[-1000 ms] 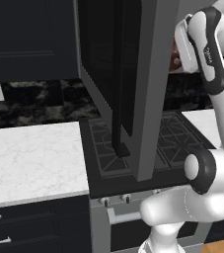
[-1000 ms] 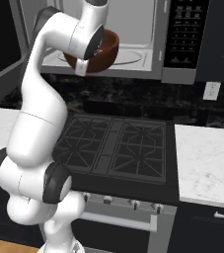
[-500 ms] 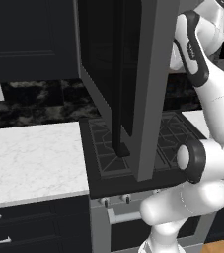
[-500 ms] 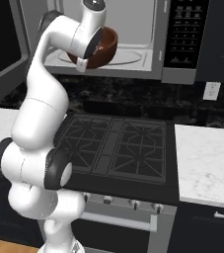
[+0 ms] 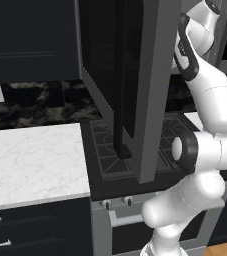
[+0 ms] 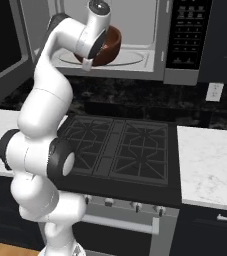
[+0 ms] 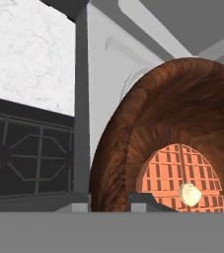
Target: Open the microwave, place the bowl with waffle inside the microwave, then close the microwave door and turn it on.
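Hand view: gripper (image 7: 116,201) pinches bowl (image 7: 182,113) rim, waffle (image 7: 180,178) inside.

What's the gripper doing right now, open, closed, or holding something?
Gripper: shut on the bowl, jaws clamped on its rim, waffle inside.

A reddish-brown, wood-grained bowl (image 7: 182,123) holds a golden-orange grid-patterned waffle (image 7: 180,178) with a pale centre; pale grey microwave (image 6: 135,30) interior, white-veined marble counter (image 5: 30,160).
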Motion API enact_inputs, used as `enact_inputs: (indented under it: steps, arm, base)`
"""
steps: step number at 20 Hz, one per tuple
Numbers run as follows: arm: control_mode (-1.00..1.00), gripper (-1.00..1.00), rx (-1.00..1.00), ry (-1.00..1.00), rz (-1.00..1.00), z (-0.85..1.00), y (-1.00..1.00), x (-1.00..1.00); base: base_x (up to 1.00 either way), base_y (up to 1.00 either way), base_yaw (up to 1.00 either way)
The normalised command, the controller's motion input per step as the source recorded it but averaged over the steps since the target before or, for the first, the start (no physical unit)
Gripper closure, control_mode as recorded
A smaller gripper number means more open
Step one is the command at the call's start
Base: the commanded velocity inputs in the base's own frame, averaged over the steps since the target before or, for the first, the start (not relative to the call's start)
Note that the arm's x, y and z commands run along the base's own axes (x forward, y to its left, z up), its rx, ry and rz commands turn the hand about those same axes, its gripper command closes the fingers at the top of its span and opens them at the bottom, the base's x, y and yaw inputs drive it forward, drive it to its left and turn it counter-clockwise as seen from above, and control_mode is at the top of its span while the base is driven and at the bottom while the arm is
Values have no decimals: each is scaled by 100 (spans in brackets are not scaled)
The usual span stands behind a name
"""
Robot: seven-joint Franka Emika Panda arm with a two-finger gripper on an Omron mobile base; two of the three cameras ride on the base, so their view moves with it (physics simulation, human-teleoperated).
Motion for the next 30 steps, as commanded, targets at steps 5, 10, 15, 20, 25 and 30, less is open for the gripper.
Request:
enact_inputs:
  steps: [5, 10, 15, 20, 25, 30]
  arm:
    - [-100, 100, 0, 0, 0, 0, 0, 53]
    - [-100, 100, 0, 0, 0, -1, 0, 52]
    - [-100, 100, -1, 0, 0, -25, 0, 60]
    - [-100, -100, -5, -6, 0, -18, 3, 20]
    - [-100, -100, -10, -26, 0, -35, 1, -10]
    - [-100, -100, -9, -40, 0, -15, 5, -41]
  base:
    - [0, 0, 0]
    - [0, 0, 0]
    - [0, 0, 0]
    - [0, 0, 0]
    - [0, 0, 0]
    - [0, 0, 0]
